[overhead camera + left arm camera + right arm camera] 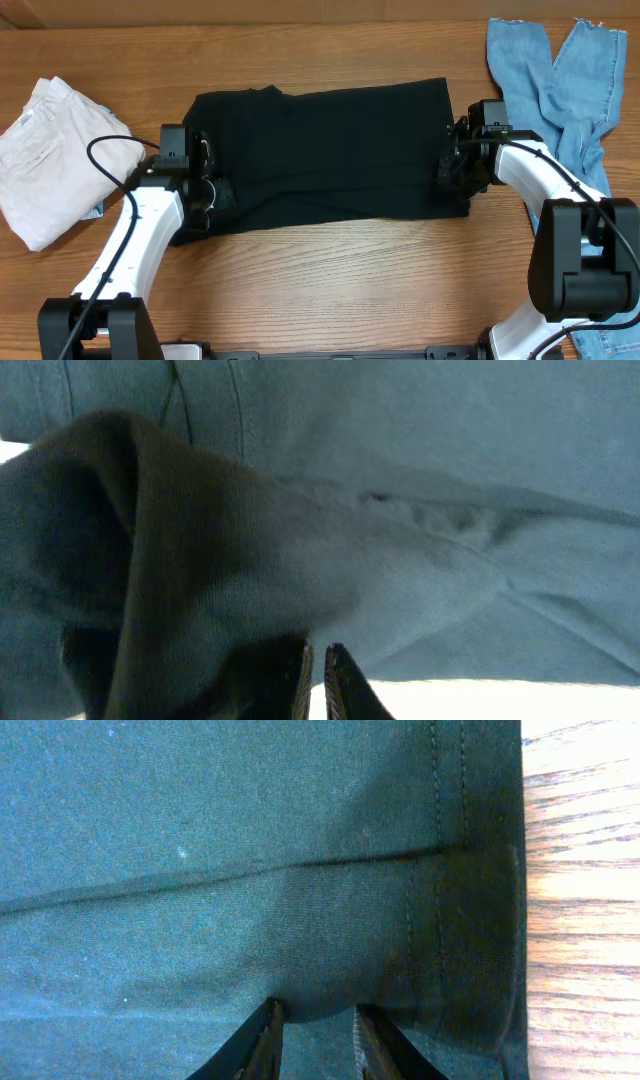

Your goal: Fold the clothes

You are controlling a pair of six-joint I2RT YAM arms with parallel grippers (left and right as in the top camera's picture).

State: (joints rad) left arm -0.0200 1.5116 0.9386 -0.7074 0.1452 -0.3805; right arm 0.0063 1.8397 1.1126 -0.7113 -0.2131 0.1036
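The clothes (330, 150) are one black garment spread flat across the middle of the table. My left gripper (208, 188) is at its left edge. In the left wrist view the left gripper (318, 650) has its jaws almost touching, pinched on a bunched, raised fold of the clothes (400, 540). My right gripper (452, 168) is at the garment's right edge. In the right wrist view the right gripper (316, 1010) is partway open at a gathered fold of the clothes (250, 820), close to the stitched hem.
A white cloth bundle (45, 150) lies at the left, close to my left arm. Light blue jeans (570, 70) lie at the far right, behind my right arm. Bare wooden table (580, 870) shows just past the garment's hem.
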